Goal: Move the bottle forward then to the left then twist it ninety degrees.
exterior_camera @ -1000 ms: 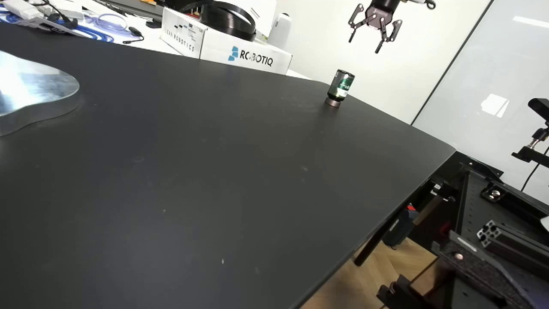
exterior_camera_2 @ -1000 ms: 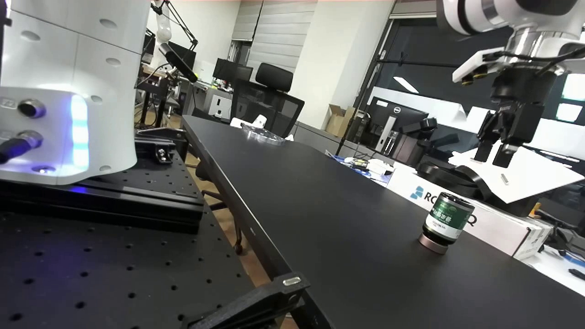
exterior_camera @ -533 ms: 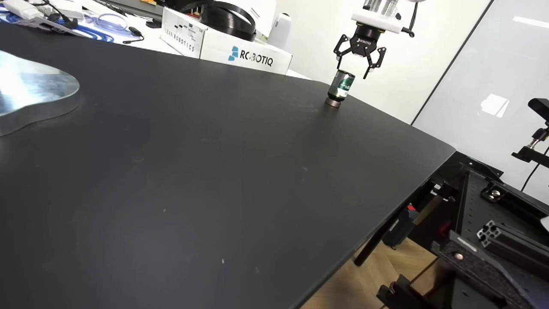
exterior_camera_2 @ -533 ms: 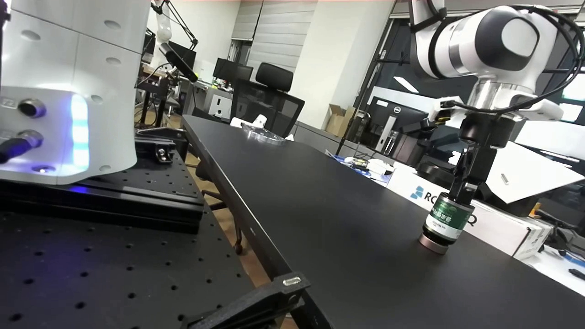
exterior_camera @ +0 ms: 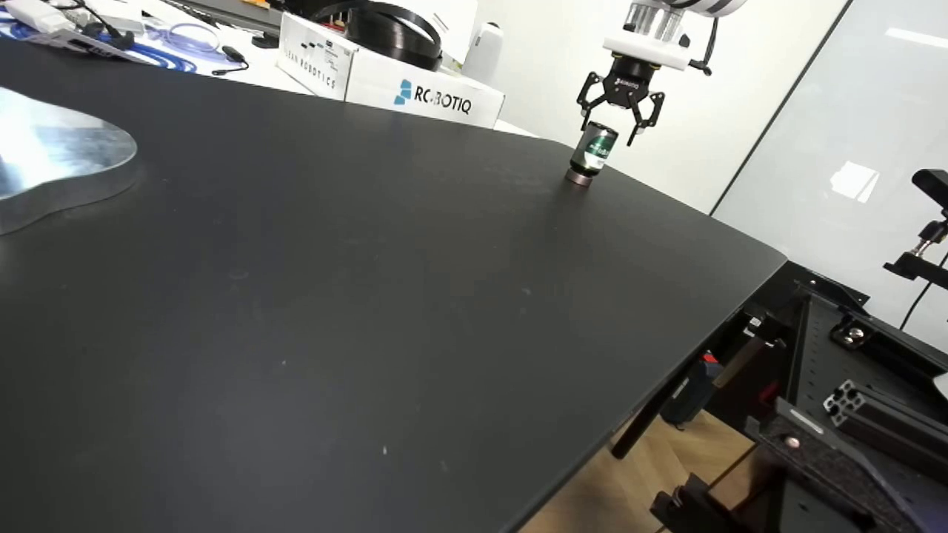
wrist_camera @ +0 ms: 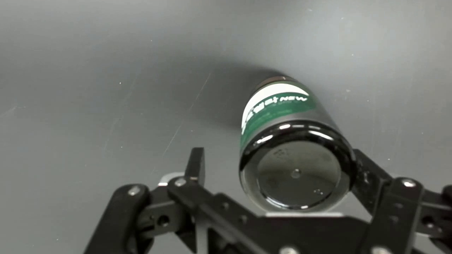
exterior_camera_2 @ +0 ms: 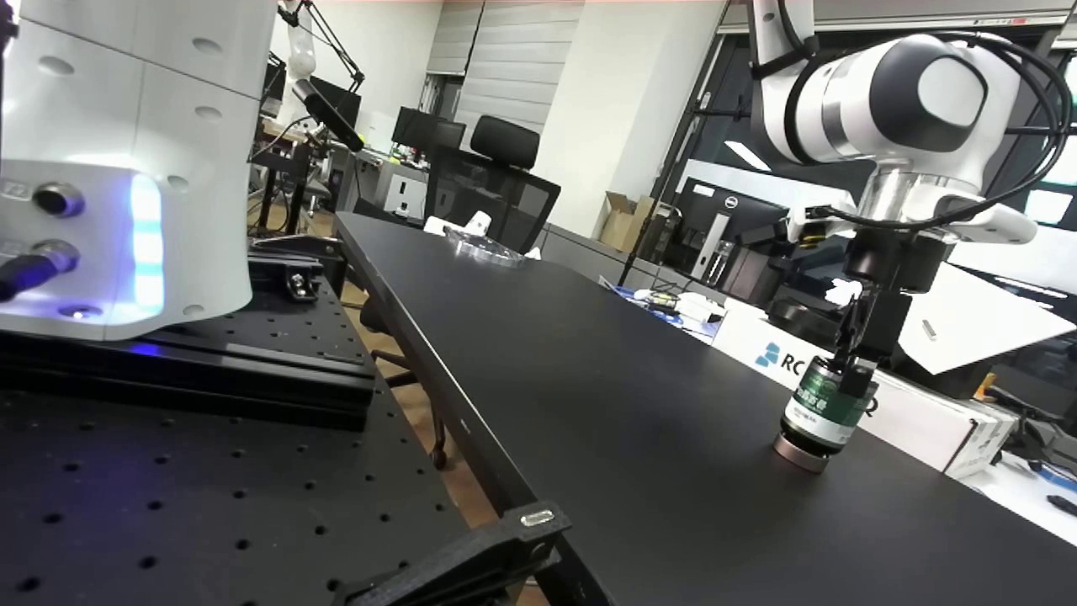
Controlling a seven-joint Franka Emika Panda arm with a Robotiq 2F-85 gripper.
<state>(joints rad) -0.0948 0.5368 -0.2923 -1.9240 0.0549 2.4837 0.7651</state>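
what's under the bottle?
Its cap, resting on the table: the bottle stands inverted, base facing up in the wrist view. The patch of table directly beneath the cap is covered, as is the cap's underside.

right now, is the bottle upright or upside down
Upside down: the bottle stands on its cap; the wrist view shows its base facing up.

This is a robotics lab with an office side to it. A white robot arm (exterior_camera_2: 909,101) hangs over a black table (exterior_camera_2: 589,379), and a lit robot base (exterior_camera_2: 160,109) stands over a black board (exterior_camera_2: 198,471) with rows of holes. A white box (exterior_camera: 444,111) reads ROBOTIQ, and blue cables (exterior_camera: 164,61) lie near it. Beyond the table are a desk chair (exterior_camera_2: 496,181) and a Dell monitor (exterior_camera_2: 702,213).
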